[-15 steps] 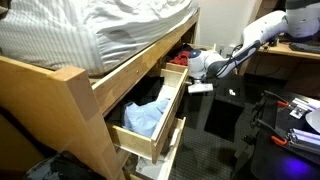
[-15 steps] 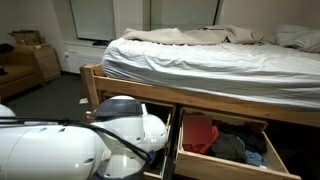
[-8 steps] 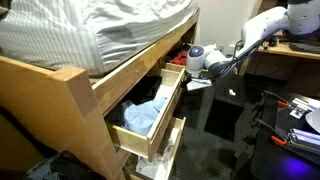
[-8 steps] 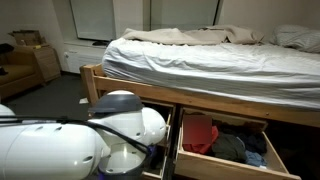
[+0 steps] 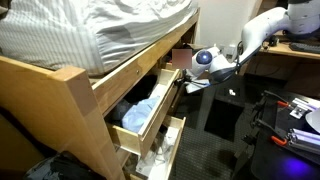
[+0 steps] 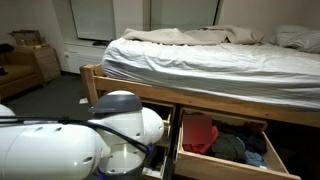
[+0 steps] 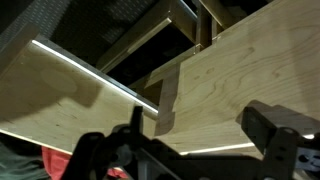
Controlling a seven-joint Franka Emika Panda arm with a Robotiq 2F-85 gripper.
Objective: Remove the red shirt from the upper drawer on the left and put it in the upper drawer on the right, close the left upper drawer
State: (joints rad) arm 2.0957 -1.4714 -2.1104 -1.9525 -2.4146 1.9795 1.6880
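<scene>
The red shirt (image 6: 200,133) lies in the open upper right drawer (image 6: 225,165) beside dark clothes. It also shows as a red patch in an exterior view (image 5: 178,61) and at the bottom left of the wrist view (image 7: 55,162). The upper left drawer (image 5: 150,105) stands partly open with blue clothes inside. My gripper (image 5: 189,83) is at the far end of that drawer's wooden front. In the wrist view the gripper (image 7: 205,140) is open and empty, its fingers wide apart close to the wooden panel (image 7: 240,70).
A lower drawer (image 5: 165,145) under the left one is also pulled out. The bed frame post (image 5: 70,110) and mattress (image 6: 210,60) sit above. My white forearm and wrist hide much of the left drawer in an exterior view. A desk and dark gear (image 5: 290,115) stand behind the arm.
The upper left drawer has slid a little way into the bed frame. My gripper has moved with its front, staying open.
</scene>
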